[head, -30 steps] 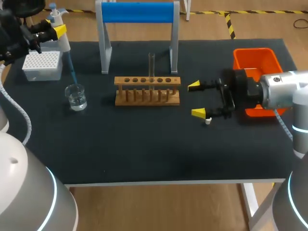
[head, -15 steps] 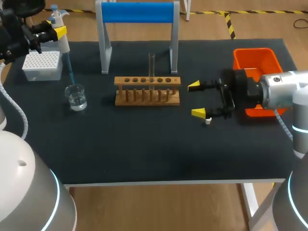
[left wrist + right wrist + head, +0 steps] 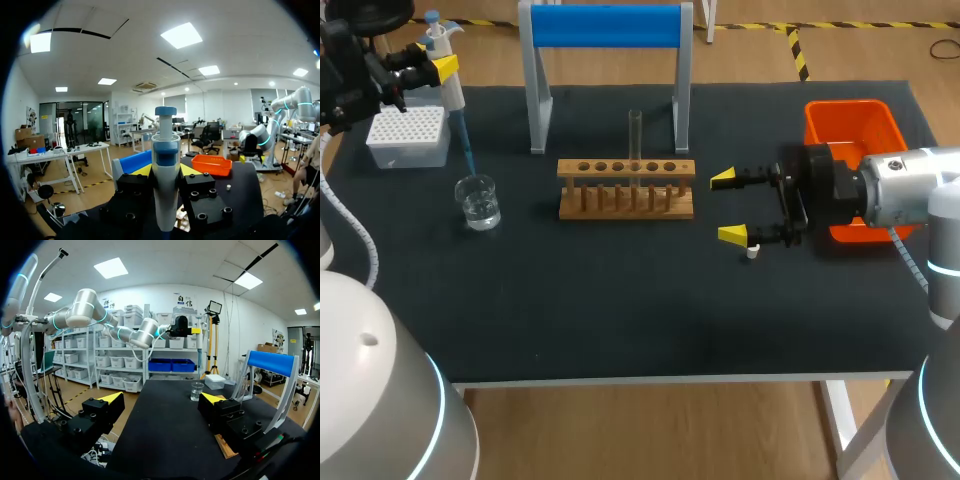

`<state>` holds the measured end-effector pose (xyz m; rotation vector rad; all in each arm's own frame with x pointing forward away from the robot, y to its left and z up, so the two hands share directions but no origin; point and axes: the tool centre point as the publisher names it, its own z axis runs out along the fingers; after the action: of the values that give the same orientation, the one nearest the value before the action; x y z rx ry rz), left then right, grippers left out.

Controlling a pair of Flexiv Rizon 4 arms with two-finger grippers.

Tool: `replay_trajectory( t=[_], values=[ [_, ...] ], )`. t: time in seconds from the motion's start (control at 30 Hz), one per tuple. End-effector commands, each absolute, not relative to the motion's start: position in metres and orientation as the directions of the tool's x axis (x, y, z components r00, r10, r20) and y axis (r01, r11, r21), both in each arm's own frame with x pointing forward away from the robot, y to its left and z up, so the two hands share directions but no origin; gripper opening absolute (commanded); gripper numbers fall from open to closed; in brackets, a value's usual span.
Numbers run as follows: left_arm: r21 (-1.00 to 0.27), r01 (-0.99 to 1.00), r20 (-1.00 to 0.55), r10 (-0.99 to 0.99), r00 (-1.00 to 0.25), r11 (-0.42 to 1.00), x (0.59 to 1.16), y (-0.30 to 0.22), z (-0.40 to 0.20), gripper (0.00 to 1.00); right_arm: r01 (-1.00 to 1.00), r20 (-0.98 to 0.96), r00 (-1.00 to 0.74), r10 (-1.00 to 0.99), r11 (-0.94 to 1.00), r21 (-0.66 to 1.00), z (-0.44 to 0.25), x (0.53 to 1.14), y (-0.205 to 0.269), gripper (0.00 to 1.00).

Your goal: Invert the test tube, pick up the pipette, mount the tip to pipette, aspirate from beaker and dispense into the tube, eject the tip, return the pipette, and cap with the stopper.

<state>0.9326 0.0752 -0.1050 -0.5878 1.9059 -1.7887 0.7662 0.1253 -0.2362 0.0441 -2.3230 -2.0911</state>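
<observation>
Left wrist view cuts off the pipette (image 3: 165,175) lower down.

The left arm (image 3: 345,75) comes in at the far left corner. The left end effector (image 3: 438,68) is raised and clamped from both sides on the upright pipette (image 3: 451,92), with its yellow fingertips (image 3: 142,170) against the body. The right arm (image 3: 910,195) reaches in level from the right with its wrist horizontal. The right end effector (image 3: 728,206) points toward the middle, fingers (image 3: 112,397) spread wide.
</observation>
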Motion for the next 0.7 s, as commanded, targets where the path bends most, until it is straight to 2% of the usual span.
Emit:
replay_trajectory(
  t=[0.03,0.3,0.5,0.7],
  values=[
    [-0.998,0.004,-0.041,-0.595,-0.803,0.064,0.933,0.075,-0.105,0.00,-0.011,-0.007,-0.999,-0.031,0.106,0.994,-0.235,0.765,0.124,1.00],
    [-0.998,0.004,-0.041,-0.595,-0.803,0.064,0.933,0.075,-0.105,0.00,-0.011,-0.007,-0.999,-0.031,0.106,0.994,-0.235,0.765,0.124,1.00],
    [-0.998,0.004,-0.041,-0.595,-0.803,0.064,0.933,0.075,-0.105,0.00,-0.003,-0.006,-1.000,0.031,0.110,0.994,-0.243,0.771,0.162,1.00],
    [-0.998,0.004,-0.041,-0.595,-0.803,0.064,0.933,0.075,-0.105,0.00,-0.008,-0.021,-0.998,0.062,0.210,0.978,-0.253,0.776,0.213,1.00]
  ],
)
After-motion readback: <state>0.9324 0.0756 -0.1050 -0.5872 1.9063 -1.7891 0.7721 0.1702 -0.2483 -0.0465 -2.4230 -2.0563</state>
